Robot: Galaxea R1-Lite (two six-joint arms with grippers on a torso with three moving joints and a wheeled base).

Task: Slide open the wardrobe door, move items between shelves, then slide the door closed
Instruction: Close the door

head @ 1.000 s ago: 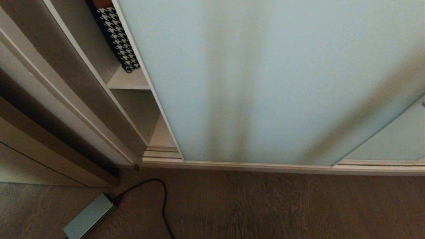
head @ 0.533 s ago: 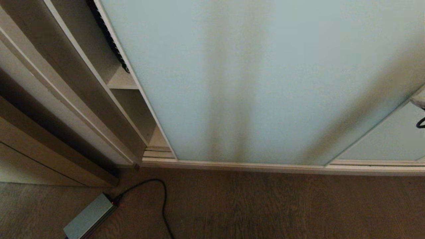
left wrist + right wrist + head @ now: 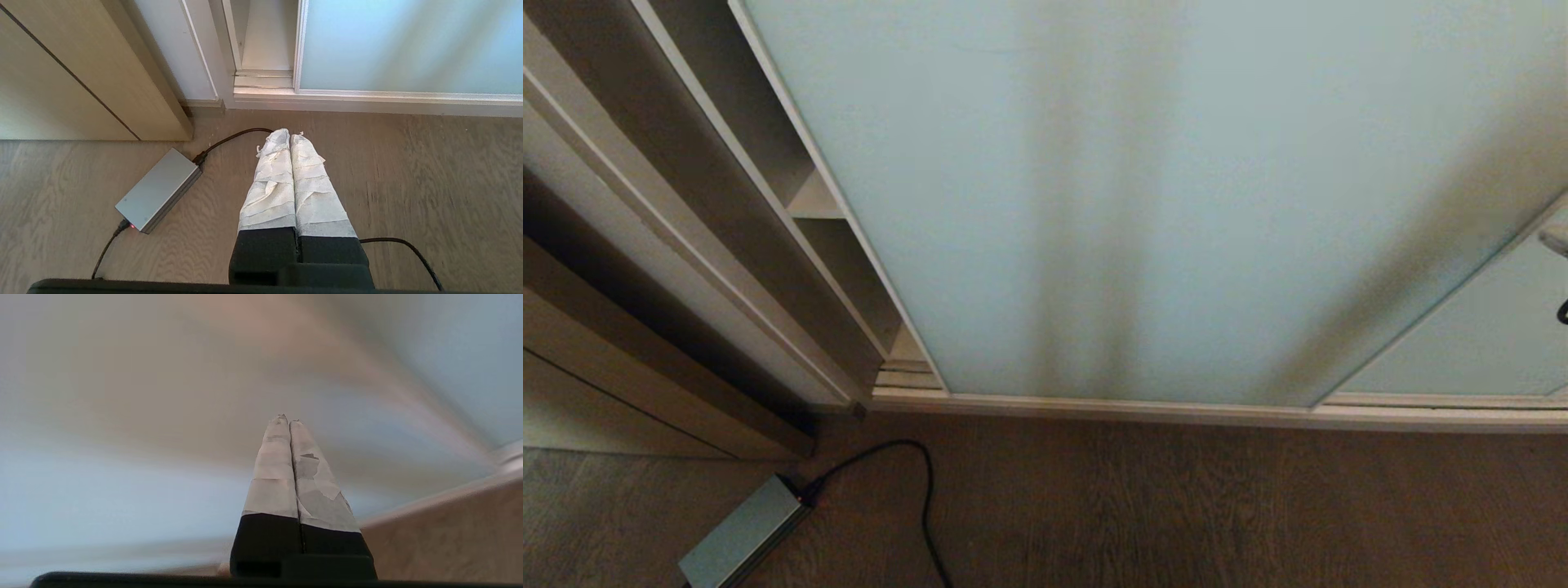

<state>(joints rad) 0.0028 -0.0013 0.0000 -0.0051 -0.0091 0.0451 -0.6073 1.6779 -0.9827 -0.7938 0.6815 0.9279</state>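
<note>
Nearly shut, the door [image 3: 1143, 196] leaves only a narrow gap at the wardrobe's left side, where a shelf [image 3: 813, 202] edge shows. The right gripper [image 3: 289, 421], fingers together, points at the glass; the left gripper [image 3: 289, 136], also closed, hangs over the floor [image 3: 1176, 506] before the door. No writing is legible.

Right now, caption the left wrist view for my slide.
Shut left claw above wood floor, beside grey power brick, facing frosted glass door.
</note>
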